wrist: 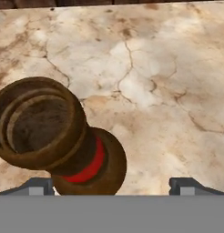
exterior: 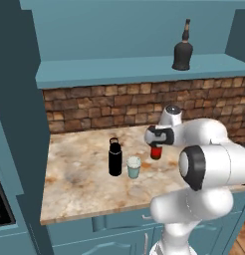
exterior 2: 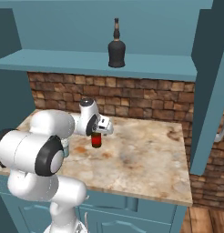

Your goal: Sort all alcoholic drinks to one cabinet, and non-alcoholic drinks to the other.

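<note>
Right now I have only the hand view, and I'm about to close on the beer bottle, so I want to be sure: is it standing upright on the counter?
Observer: Yes. In the left base view the beer bottle stands upright on the counter, right under the open gripper.
Operator: Is anything close enough beside it that I could knock it?
Observer: The pale cup is nearest, to the bottle's left in that view and apart from it. The black flask stands just beyond the cup.
Operator: Is anything in a cabinet yet?
Observer: The dark round-bellied bottle stands on the cabinet floor board above the counter.
</note>
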### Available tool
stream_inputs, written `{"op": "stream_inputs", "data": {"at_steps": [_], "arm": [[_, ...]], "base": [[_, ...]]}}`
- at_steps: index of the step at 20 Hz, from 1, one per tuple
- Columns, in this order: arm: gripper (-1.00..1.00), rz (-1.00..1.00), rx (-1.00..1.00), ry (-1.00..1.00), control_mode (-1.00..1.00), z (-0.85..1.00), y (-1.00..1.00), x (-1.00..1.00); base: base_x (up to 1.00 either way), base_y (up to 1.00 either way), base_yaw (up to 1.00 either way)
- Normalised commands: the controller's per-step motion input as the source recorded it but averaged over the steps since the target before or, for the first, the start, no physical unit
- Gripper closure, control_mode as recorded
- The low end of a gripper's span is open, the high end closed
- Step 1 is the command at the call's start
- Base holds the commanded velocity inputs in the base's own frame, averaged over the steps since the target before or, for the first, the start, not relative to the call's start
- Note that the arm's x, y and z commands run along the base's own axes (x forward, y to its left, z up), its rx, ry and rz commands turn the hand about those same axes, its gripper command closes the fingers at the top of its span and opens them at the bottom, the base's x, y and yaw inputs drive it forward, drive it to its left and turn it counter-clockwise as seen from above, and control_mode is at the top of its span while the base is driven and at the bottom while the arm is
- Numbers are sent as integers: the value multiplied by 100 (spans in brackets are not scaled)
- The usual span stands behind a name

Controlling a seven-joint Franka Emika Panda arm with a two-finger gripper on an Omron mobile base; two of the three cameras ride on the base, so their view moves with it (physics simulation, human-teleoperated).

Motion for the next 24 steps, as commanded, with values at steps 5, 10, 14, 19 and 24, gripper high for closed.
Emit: {"op": "stream_inputs", "data": {"at_steps": [5,10,14,19,24], "arm": [[-100,0,0,-2,-100,-16,5,14],[100,0,0,-1,-100,-27,13,1],[100,0,0,0,-100,-38,17,5],[100,0,1,-2,-100,13,3,-11],[100,0,-1,-11,-100,75,5,-36]], "base": [[0,0,0],[0,0,0],[0,0,0],[0,0,0],[0,0,0]]}}
